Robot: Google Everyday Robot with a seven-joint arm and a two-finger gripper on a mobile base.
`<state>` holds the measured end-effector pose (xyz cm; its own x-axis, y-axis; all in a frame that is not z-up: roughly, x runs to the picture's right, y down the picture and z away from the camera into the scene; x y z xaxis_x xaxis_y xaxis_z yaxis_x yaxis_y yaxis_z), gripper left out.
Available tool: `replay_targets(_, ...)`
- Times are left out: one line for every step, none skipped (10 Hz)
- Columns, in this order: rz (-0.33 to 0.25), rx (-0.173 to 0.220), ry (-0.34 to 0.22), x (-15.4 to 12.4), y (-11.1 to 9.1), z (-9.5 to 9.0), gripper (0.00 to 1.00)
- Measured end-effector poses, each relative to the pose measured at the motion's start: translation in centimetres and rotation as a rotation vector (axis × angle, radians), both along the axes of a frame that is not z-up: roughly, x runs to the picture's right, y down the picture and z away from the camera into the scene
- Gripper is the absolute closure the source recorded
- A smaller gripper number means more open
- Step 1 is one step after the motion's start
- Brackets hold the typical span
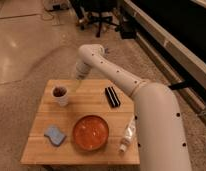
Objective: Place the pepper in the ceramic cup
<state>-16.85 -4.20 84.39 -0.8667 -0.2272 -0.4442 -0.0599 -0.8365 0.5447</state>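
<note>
Single high view, facing down over table (46, 145); gripper (76, 86) far side

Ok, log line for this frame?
gripper: just right of ceramic cup | pepper: in cup | table: orange bowl untouched
</note>
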Motion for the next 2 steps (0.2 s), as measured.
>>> replay_targets(0.001, 0.0, 0.001, 0.08, -0.02, 0.02, 0.2)
replay_targets(0.002, 0.0, 0.002, 0.17, -0.03, 0.03, 0.2)
